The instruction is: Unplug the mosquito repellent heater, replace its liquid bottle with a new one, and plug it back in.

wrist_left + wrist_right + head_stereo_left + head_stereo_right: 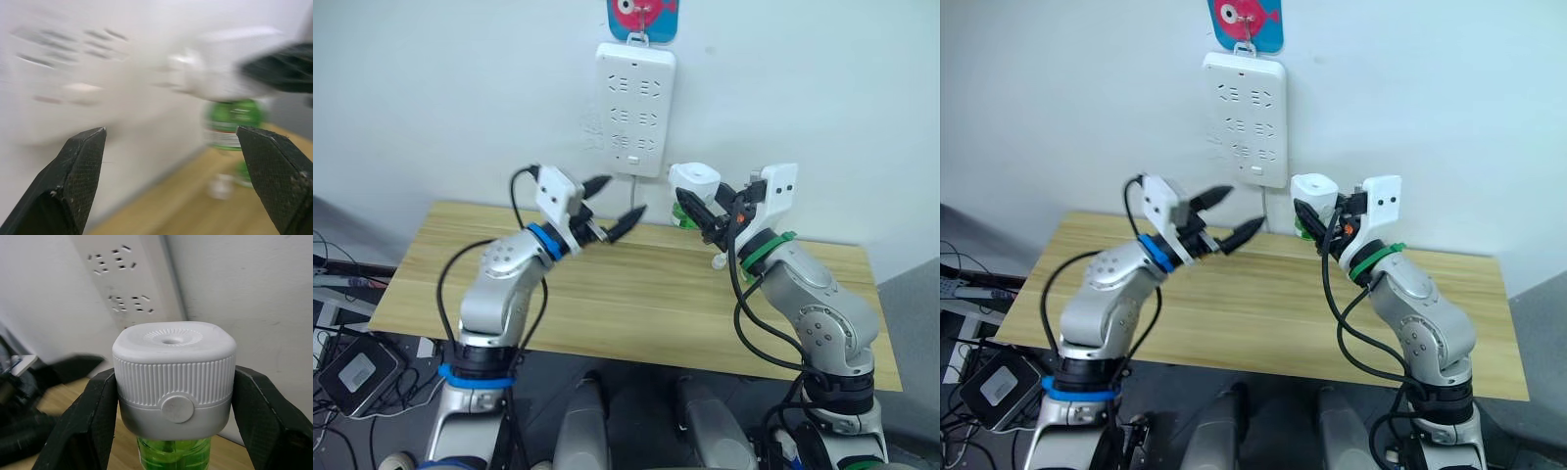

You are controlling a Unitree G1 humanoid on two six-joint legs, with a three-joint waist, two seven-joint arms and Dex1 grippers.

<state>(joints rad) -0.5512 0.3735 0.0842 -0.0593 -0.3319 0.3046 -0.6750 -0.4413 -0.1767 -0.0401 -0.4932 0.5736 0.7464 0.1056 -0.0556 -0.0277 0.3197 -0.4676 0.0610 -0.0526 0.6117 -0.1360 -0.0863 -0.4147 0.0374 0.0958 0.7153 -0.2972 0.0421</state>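
The right end effector (707, 217) clamps the heater (173, 379), green bottle hanging below, clear of the desk (636, 294) at the strip's (634, 108) 4 o'clock, as the wide-open, empty left end effector (617, 209) moves away from it.

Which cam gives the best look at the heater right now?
Right wrist view: the mosquito repellent heater sits sharp between the right gripper jaws, with vent, ribbing and green bottle visible. The eye views show it small, beside the power strip. The left wrist view shows it blurred.
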